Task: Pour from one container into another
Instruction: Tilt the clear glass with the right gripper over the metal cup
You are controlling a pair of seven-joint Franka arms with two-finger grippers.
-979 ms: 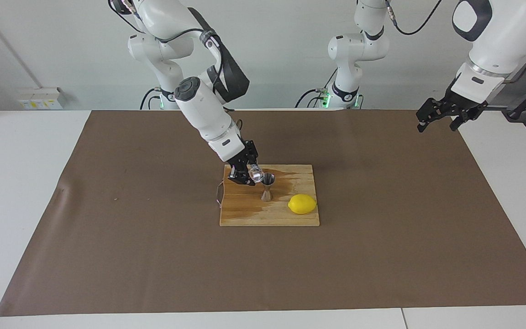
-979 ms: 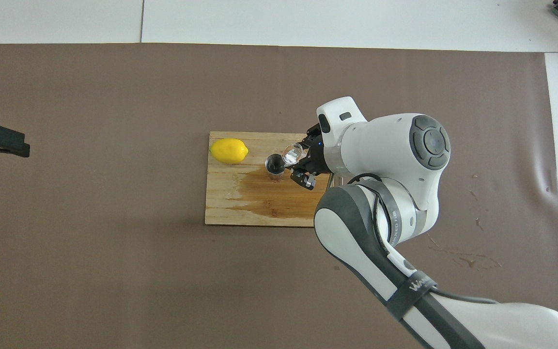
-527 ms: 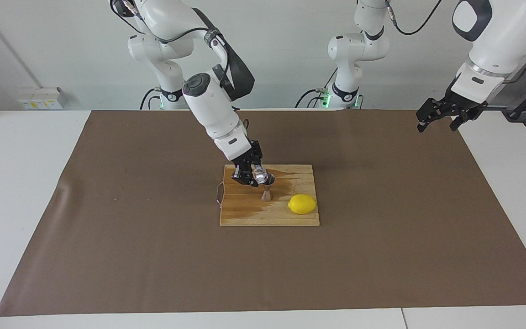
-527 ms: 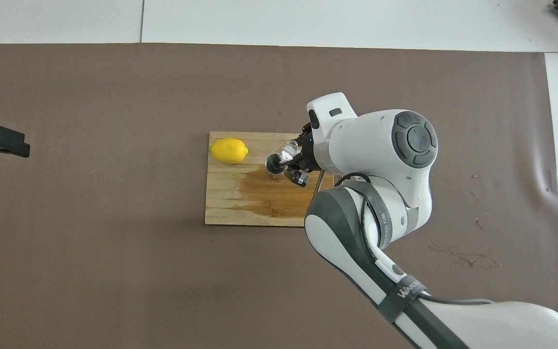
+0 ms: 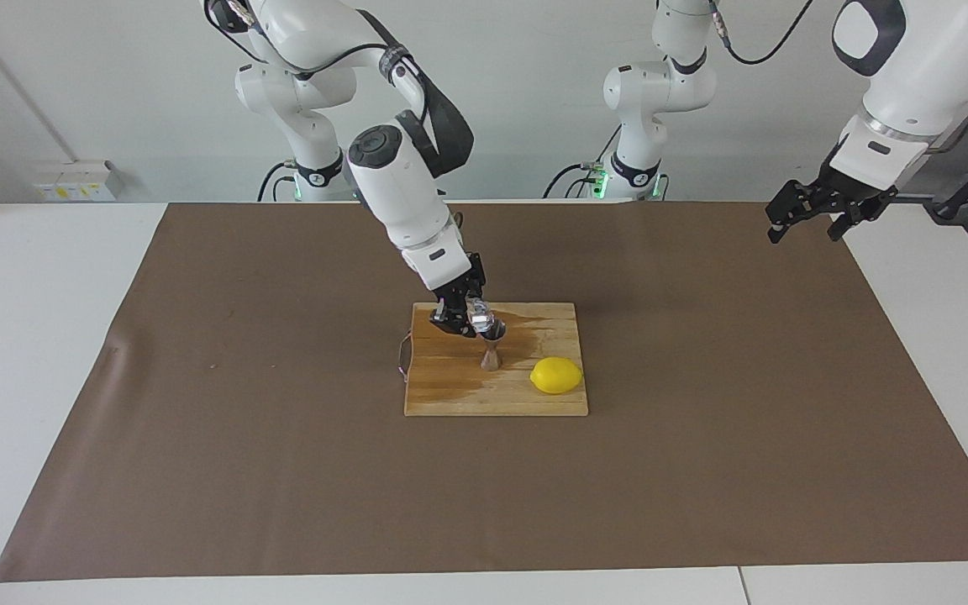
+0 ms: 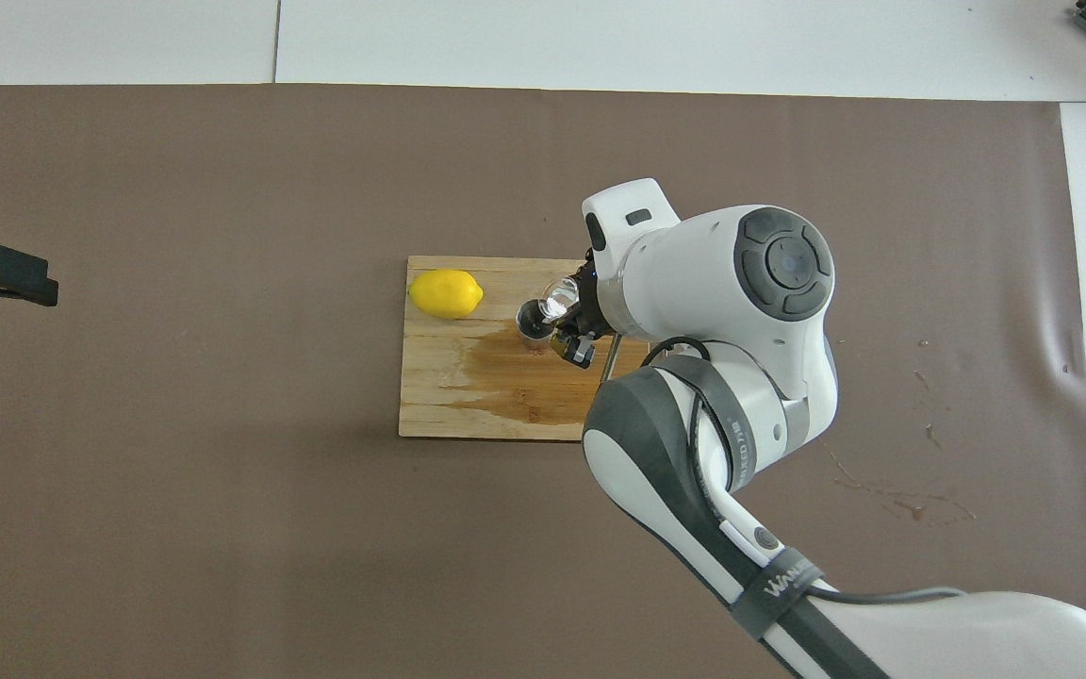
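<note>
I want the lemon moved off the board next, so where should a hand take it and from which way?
Grip the lemon across its narrow middle, coming straight down from above. It lies on its side on the board, apart from the jigger, so the top is free; its pointed ends would probably slip.

Black strap [image 6: 779, 587] on right arm: "WANDELBOTS", partly legible.
</note>
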